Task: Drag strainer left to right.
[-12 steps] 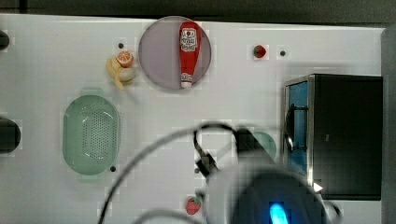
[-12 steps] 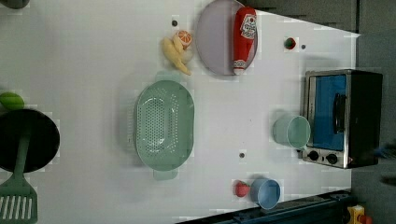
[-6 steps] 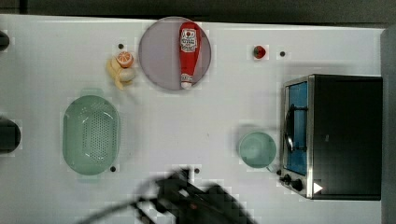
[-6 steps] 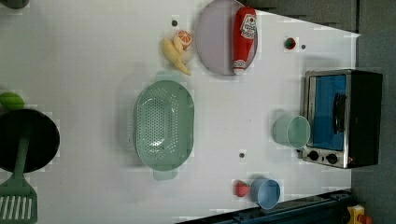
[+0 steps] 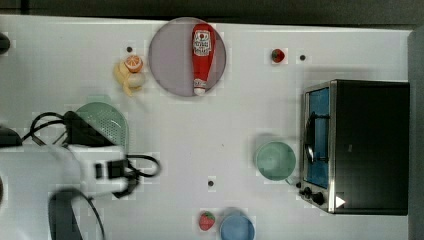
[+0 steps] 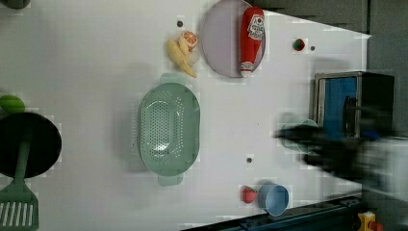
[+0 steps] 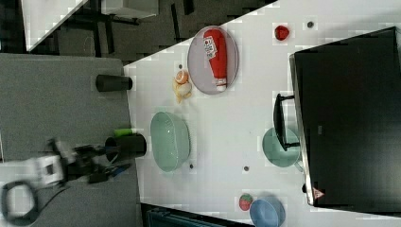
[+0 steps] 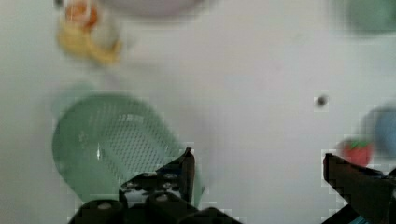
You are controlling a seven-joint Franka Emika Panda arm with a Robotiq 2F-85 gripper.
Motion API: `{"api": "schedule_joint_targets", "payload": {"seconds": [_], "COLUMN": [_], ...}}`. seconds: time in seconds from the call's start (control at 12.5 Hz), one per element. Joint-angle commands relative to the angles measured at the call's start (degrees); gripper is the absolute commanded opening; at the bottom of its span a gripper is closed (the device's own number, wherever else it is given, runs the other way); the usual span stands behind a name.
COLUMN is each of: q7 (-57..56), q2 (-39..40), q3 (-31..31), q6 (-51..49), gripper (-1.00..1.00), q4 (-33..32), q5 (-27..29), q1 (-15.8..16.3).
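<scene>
1. The strainer (image 6: 169,129) lies on the white table (image 6: 86,62), in the left half of the top view, with its holed inside facing up.
2. In the top view the arm covers the lower part of the strainer (image 5: 107,120); only its upper rounded end is seen there.
3. The gripper (image 8: 257,177) hangs above the table with its fingers spread wide, and nothing is between them. In the wrist view one finger (image 8: 180,172) stands over the rim of the strainer (image 8: 107,144), the other over bare table near a strawberry (image 8: 357,151). The finger does not touch the rim.
4. A banana with an orange slice (image 6: 183,48) lies near the strainer, between it and a round plate (image 6: 219,38).
5. A ketchup bottle (image 6: 250,38) lies on this plate.
6. A small green cup (image 5: 275,160) stands just beside a toaster oven (image 5: 360,145), well apart from the strainer, on the top view's right.
7. A blue cup (image 5: 236,227) stands at the near edge of the table with a strawberry (image 5: 206,220) just beside it.
8. Another strawberry (image 5: 278,55) lies near the far edge.
9. In the left view a green spatula (image 6: 17,202) and a black round pan (image 6: 43,139) are at the left view's left.
</scene>
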Motion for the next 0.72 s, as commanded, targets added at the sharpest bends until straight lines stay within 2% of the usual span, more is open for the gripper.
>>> {"api": "schedule_joint_targets", "payload": {"seconds": [0.08,0.32,0.72], "q7": [19.09,33.3,50.08], "q2": [3.65,13.79,26.86], "q3": [2.51,5.88,6.09], "q6": [6.84,16.82,26.4], "gripper": [1.0,1.0,1.0], "q4": [-1.61,-1.93,-1.96], "q5": [-0.69,-0.92,-4.03], "q1": [0.97,1.12,1.41]}}
